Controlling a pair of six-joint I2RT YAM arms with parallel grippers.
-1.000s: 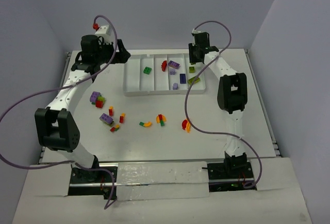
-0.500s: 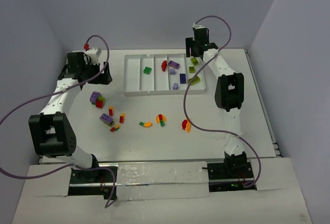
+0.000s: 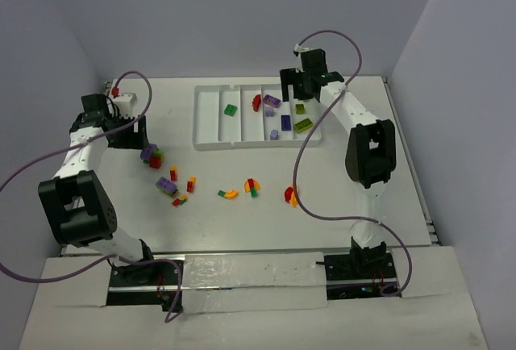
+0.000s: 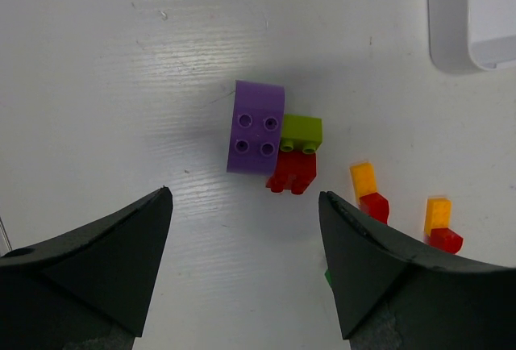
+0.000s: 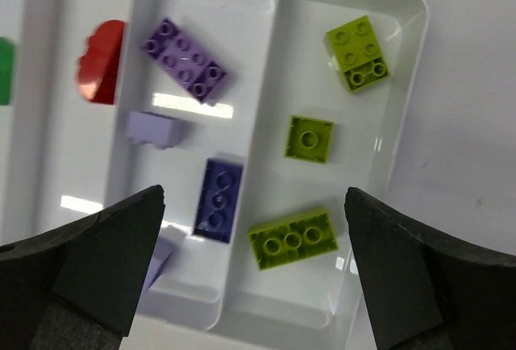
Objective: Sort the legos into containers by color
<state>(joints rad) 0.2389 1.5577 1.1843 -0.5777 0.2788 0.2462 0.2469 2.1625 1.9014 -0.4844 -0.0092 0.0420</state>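
Observation:
The white tray [image 3: 208, 120] of containers lies at the back middle. It holds a dark green lego [image 3: 230, 110], a red one [image 3: 257, 102], purple ones [image 3: 272, 101] and lime ones [image 3: 303, 125]. My right gripper [image 3: 294, 88] [image 5: 254, 190] hangs open above the tray's right end, over a lime brick [image 5: 294, 237] and a dark purple brick [image 5: 218, 199], holding nothing. My left gripper [image 3: 133, 135] [image 4: 243, 194] is open just short of a purple curved brick [image 4: 256, 128] joined to a lime brick [image 4: 301, 132] and a red one [image 4: 292, 171].
More legos lie loose in front of the tray: a purple one [image 3: 166, 186], orange-red pairs [image 3: 173, 173] [image 3: 191, 183], a green-orange piece [image 3: 227, 194], a mixed piece [image 3: 252, 186] and a red-orange one [image 3: 290, 196]. Purple cables loop from both arms. The tray's corner [image 4: 468, 19] shows upper right.
My left arm has swung away from the tray's left end to the purple cluster at the left. My right gripper has opened wide over the tray's right end.

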